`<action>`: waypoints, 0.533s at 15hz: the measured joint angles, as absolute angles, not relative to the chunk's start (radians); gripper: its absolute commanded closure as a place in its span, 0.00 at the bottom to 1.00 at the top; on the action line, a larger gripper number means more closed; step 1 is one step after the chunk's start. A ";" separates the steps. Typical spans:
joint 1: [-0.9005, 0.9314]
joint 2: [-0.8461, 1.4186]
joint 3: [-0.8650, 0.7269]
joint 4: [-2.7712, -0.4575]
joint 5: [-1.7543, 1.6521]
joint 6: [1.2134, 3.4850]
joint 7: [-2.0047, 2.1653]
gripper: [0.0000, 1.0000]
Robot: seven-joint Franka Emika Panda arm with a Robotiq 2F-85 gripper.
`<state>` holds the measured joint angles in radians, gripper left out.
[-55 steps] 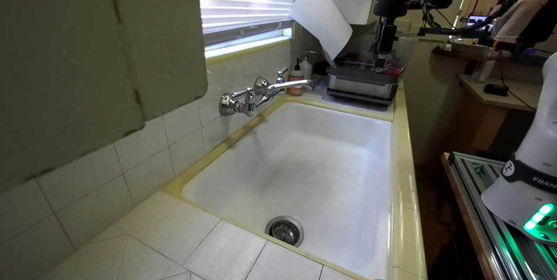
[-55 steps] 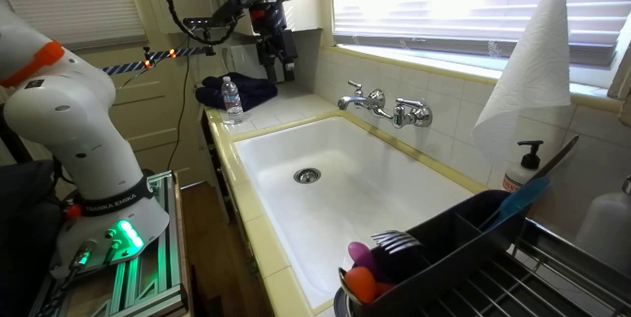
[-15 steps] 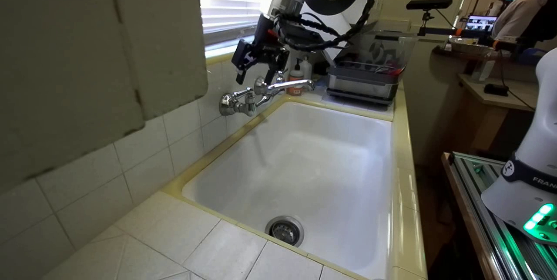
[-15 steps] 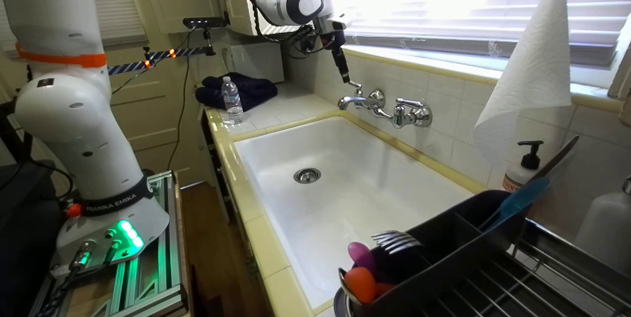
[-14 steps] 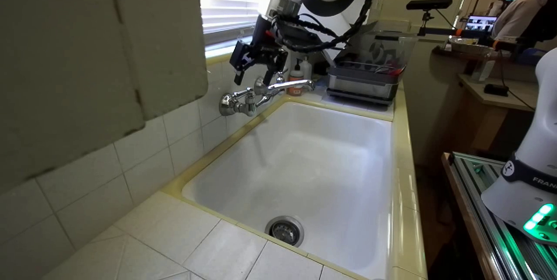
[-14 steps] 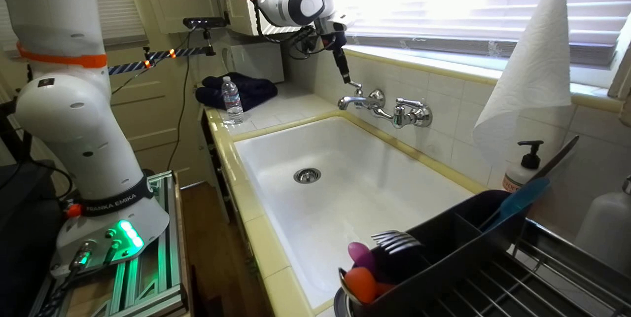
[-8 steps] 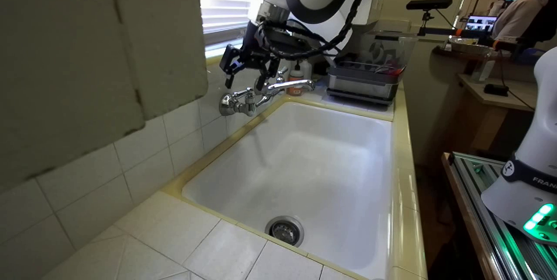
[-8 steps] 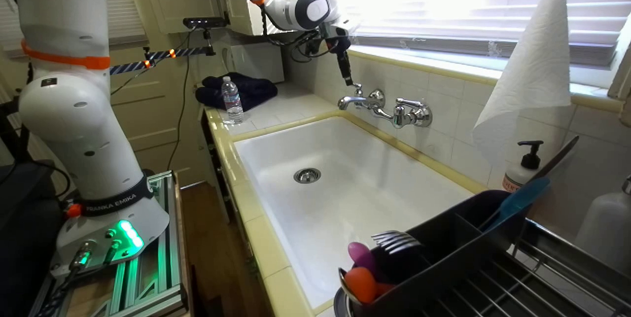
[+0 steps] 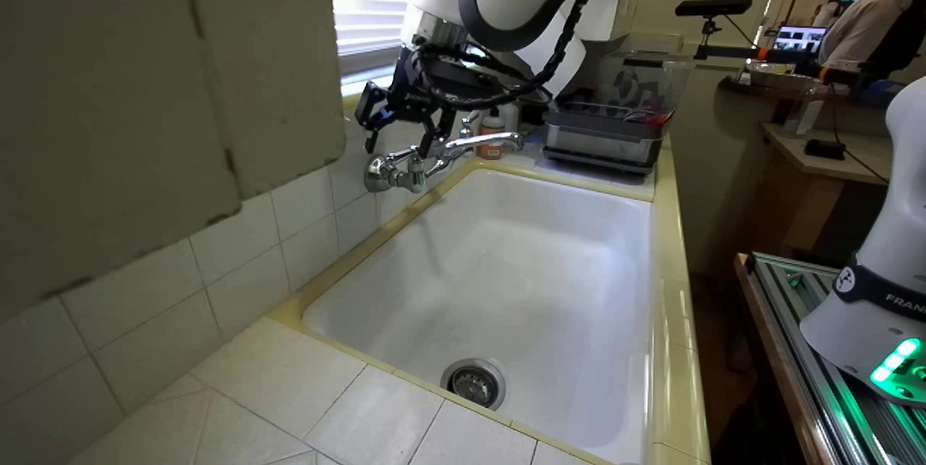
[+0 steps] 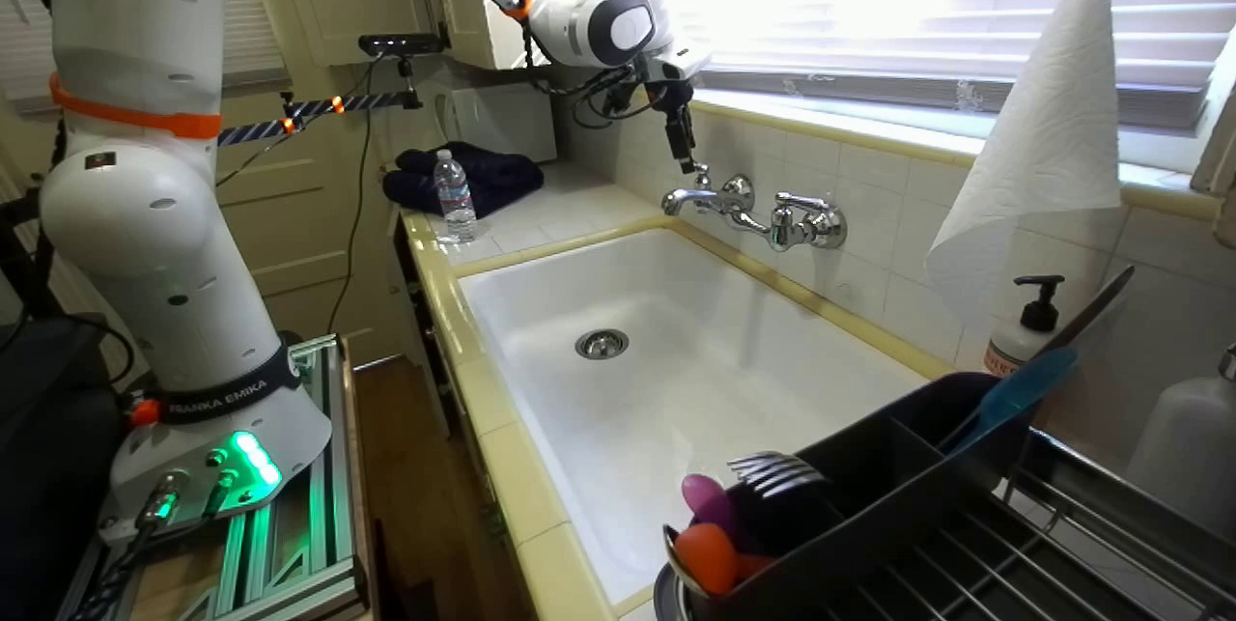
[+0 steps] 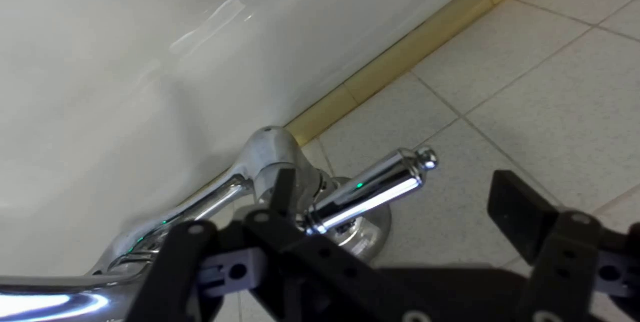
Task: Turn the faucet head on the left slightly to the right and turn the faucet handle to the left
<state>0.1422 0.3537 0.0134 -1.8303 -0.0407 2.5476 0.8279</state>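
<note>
Wall (image 10: pixel 884 225) behind parted pincer (image 11: pixel 395 192), spout (image 9: pixel 483 140) near; bottle (image 10: pixel 454 196) on counter (image 10: pixel 541 215).

Bright window blinds (image 10: pixel 869 32), white tiled wall (image 10: pixel 877 191), brown floor (image 10: pixel 425 476)

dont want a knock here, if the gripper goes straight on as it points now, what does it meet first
The gripper would probably meet the ball-tipped chrome faucet lever first: it shows between the open jaws in the wrist view. How far ahead is unclear.
</note>
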 measured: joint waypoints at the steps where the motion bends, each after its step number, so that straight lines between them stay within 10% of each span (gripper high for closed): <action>1: 0.143 0.358 0.012 -1.827 -0.041 2.548 0.833 0.42; 8: 0.144 0.361 0.000 -1.821 -0.030 2.511 0.864 0.72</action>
<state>0.1441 0.3613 0.0001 -1.8213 -0.0304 2.5114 0.8640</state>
